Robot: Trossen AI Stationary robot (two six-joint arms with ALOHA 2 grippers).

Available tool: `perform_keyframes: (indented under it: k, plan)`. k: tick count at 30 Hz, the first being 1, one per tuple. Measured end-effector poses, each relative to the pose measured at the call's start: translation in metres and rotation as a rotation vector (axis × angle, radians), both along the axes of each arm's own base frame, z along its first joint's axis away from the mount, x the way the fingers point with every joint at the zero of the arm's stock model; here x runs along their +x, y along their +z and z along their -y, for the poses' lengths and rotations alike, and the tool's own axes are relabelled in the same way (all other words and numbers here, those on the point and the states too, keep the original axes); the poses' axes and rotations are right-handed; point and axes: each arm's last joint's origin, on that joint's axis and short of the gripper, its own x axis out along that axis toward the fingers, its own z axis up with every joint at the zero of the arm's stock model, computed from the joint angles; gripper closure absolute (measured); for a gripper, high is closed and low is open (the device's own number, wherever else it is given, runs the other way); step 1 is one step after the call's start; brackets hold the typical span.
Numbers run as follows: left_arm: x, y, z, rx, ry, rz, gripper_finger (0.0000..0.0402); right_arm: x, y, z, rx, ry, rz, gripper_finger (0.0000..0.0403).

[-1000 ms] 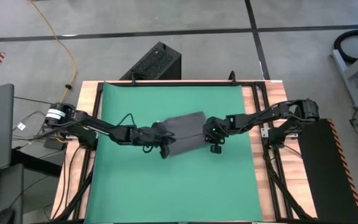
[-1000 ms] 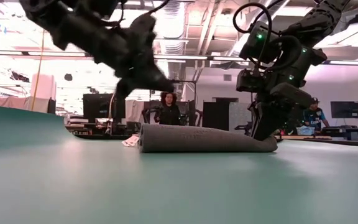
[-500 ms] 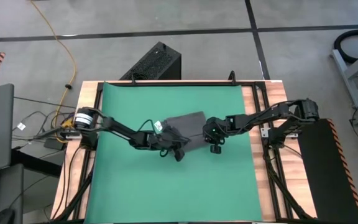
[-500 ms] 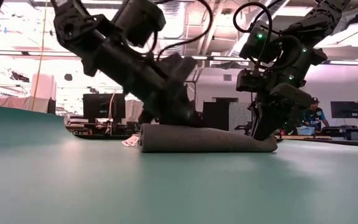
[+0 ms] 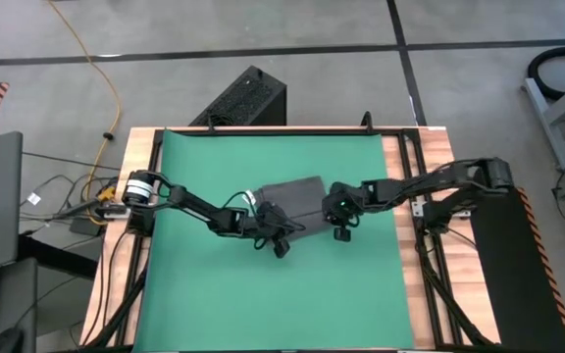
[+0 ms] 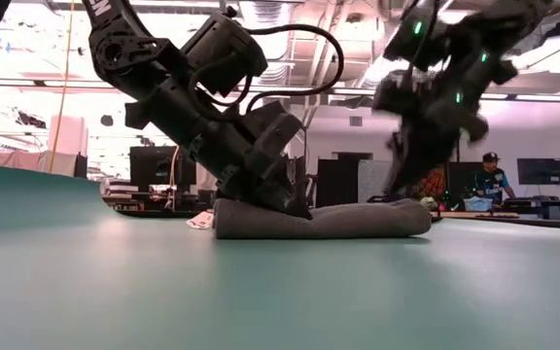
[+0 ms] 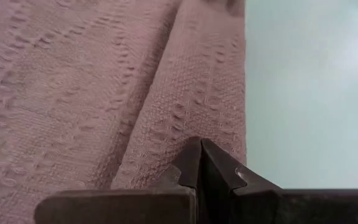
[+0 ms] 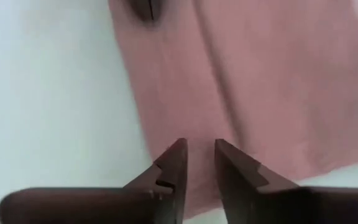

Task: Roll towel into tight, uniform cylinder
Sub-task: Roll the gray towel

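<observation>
Half-rolled at most, seemingly: dark grey soft cloth towel (image 5: 292,204) mid-frame; left gripper (image 5: 281,238) jaws shut, pressing; right gripper (image 5: 340,227) jaws slightly parted, empty.

Overhead, table-level, two close wrist views — all on towel (image 5: 287,208)

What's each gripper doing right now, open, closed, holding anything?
Left gripper: shut, empty, tips pressed on the towel.
Right gripper: slightly open, above the towel's edge, holding nothing.
</observation>
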Motion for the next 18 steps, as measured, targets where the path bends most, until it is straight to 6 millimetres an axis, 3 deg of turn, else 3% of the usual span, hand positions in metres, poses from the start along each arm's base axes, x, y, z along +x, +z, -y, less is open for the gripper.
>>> perform_keyframes:
  k: [7,12,18]
  plan:
    - [-0.001,-0.002,-0.001,-0.027,-0.069,-0.032,0.0401,-0.019,0.05,-0.008,-0.071,0.127,0.214,0.0207]
    - [-0.001,-0.002,-0.006,-0.043,-0.073,-0.039,0.0401,-0.021,0.044,-0.028,-0.2,0.369,0.164,0.0127]
    - [-0.001,-0.003,-0.011,-0.063,-0.065,-0.037,0.0401,-0.01,0.02,-0.039,-0.38,0.408,0.048,0.0113]
